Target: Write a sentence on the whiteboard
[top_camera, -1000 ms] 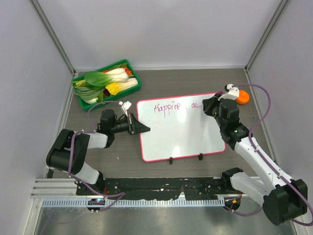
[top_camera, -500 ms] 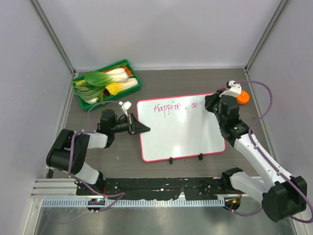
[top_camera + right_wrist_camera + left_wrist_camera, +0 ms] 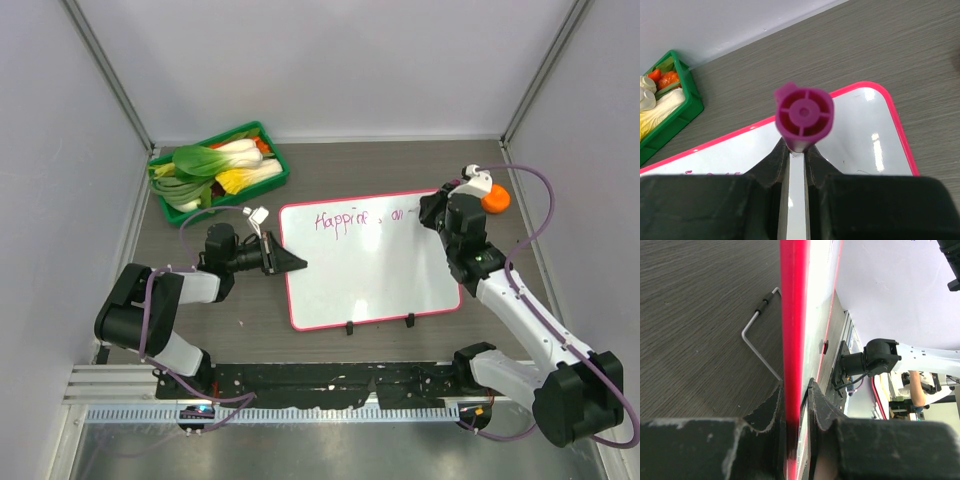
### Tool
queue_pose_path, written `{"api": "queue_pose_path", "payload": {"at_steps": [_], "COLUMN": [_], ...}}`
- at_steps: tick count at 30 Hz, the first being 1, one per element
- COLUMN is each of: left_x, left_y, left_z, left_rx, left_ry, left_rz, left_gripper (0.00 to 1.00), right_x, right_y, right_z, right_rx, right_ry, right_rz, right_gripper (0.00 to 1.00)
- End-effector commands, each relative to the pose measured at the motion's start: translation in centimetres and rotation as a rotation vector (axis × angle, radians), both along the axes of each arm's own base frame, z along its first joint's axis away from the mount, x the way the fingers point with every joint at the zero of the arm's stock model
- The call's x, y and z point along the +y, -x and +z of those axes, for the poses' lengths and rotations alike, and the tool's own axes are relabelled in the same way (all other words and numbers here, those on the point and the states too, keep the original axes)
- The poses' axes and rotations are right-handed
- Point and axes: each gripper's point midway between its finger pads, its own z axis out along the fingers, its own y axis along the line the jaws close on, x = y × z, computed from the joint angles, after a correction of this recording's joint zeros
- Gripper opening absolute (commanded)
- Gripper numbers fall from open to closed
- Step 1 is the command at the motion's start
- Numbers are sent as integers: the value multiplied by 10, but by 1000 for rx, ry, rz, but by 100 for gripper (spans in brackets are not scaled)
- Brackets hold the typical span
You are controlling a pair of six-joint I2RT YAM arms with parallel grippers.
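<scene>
Grey bench [image 3: 400,165] is bearing the whiteboard [image 3: 370,280]; left hand [image 3: 290,262] is clamping its frame, while right hand [image 3: 440,213], gripping the marker [image 3: 803,116], is adding letters to the sentence [image 3: 345,220], still unfinished.

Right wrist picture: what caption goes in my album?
Right gripper shut on a purple marker, pink-framed whiteboard behind it.

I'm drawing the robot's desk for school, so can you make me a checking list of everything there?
Surface: dark wood-grain table.
Job's things: pink-framed white whiteboard; purple handwritten words along its top; purple plastic marker.
Clutter: green plastic tray of leafy vegetables, far left.
Claws: left claw shut on the whiteboard's left edge; right claw shut on the marker.
Cables: purple cables loop along both arms.
Surroundings: plain pale walls.
</scene>
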Motion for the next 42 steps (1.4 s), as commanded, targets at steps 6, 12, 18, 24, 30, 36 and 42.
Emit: {"api": "queue_pose_path", "payload": {"at_steps": [6,12,18,24,30,36,42], "left_x": [8,8,9,9,9,8,8], "left_y": [-3,-3,-3,-3,-3,-3,-3], "left_z": [-43,-43,-44,-43,-43,-43,-43], "left_rx": [19,15,19,14,14,16,17], "left_ry": [-146,-147,-148,-147,-148,-146,-147], "left_rz": [64,65,68,70,69,65,67], "left_gripper": [0,0,0,0,0,0,0], "right_x": [-8,-8,-10,-10,-10,-13,-12], "right_y": [8,18,15,6,-1,-5,-4], "right_z": [-8,-19,1,32,37,31,16], "right_rx": [1,21,-26,-93,-100,-87,-54], "right_ry": [4,-3,-17,-28,-25,-11,-6], "right_rz": [-23,-14,-25,-40,-53,-71,-60], "right_gripper": [1,1,1,1,1,1,1]}}
